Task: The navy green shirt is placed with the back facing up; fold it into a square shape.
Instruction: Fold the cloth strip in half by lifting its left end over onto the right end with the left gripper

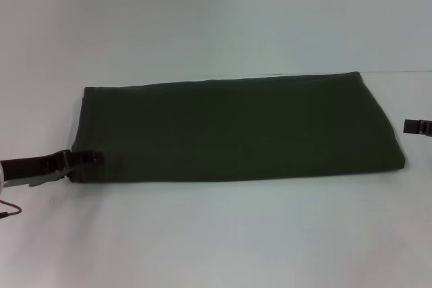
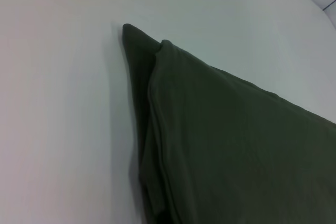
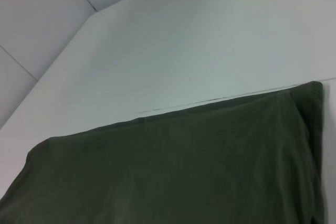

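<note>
Dark olive-green soft knit shirt (image 1: 236,129), folded into a long flat rectangle, spread across the middle of the head view on the plain white table (image 1: 216,234). Layered fold edges visible at one corner in the left wrist view (image 2: 157,129); smooth top face and one rounded corner in the right wrist view (image 3: 173,166). Left gripper (image 1: 91,158), black, at lower left of the head view, tips touching the shirt's near left corner; whether clenched on the cloth or released, cannot tell. Right gripper (image 1: 418,127) at the right edge of the head view, near the shirt's right end but apart from it; only a black tip visible.
</note>
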### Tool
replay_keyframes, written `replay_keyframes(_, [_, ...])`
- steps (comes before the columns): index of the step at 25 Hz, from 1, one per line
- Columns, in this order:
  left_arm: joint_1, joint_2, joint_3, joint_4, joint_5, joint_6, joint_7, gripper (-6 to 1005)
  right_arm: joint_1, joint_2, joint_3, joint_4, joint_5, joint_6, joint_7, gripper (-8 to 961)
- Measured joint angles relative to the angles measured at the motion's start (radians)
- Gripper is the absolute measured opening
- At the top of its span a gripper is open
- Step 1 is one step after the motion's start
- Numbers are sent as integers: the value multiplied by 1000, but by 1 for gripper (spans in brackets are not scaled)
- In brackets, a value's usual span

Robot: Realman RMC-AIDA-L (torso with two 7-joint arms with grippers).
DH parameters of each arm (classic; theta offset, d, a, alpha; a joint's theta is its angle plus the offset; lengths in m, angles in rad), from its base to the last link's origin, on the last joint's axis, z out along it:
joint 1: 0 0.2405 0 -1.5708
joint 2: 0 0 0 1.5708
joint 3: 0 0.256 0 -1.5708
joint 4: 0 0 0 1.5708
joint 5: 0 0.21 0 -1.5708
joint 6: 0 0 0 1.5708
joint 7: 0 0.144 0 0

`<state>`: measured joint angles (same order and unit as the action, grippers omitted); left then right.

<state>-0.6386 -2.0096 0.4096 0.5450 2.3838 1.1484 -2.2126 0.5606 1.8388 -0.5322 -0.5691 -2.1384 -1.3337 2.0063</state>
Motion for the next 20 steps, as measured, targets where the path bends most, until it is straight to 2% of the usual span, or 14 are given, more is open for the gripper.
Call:
replay_keyframes(15, [-2, -2, 35, -2, 2, -40, 2, 642, 4, 0, 0, 0, -1, 2, 4, 868])
replay_keyframes(20, [-1, -3, 35, -2, 2, -41, 2, 472, 4, 0, 0, 0, -1, 2, 6, 867])
